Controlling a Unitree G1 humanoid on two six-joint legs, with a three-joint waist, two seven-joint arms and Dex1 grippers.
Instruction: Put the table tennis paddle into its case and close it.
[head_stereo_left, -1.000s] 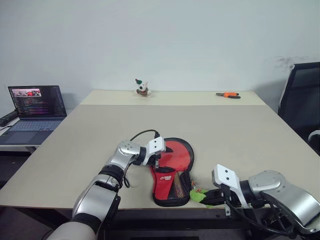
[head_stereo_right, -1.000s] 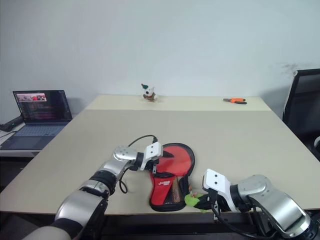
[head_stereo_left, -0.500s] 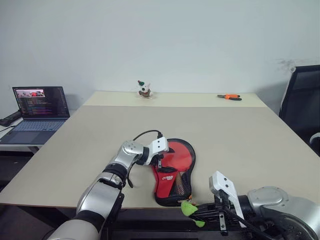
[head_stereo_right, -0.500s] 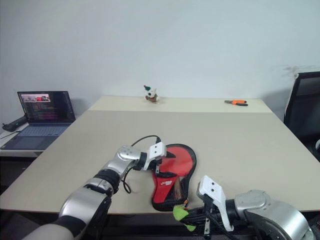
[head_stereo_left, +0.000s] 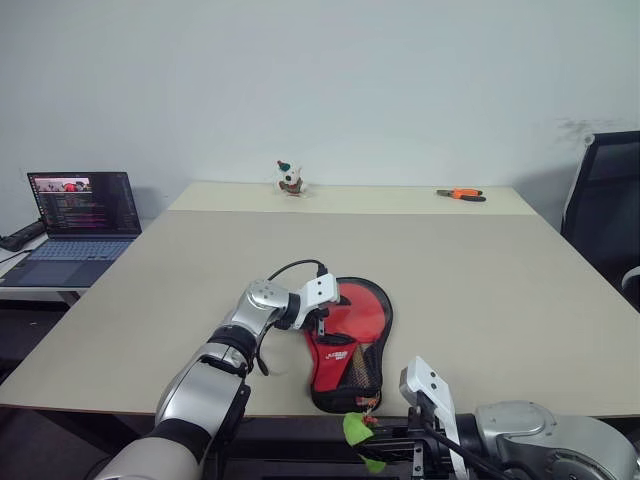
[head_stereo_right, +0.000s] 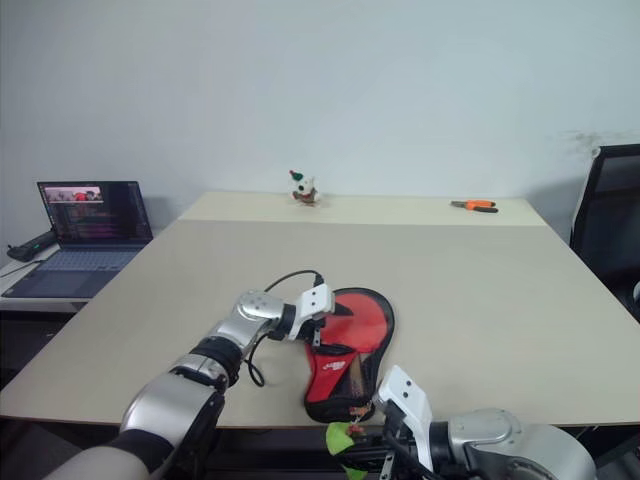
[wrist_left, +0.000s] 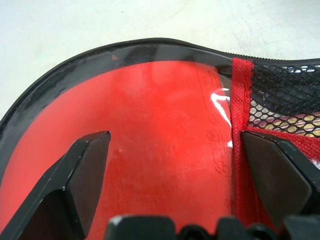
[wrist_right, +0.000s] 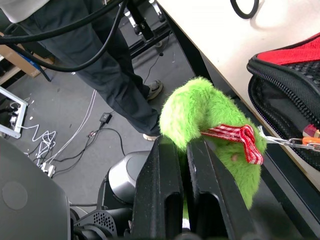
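I see the case (head_stereo_left: 345, 350) lying at the table's (head_stereo_left: 480, 270) near edge, long axis running near to far, the paddle (head_stereo_left: 355, 315) inside. My left gripper (wrist_left: 170, 165), its 2 fingers spread wide, presses the far end. My right gripper (wrist_right: 182, 165), nearer the zipper, pinches the green charm (wrist_right: 210, 117) off the near edge.

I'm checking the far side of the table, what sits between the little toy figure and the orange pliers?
Nothing; in the left eye view the table is bare between the toy figure and the pliers.
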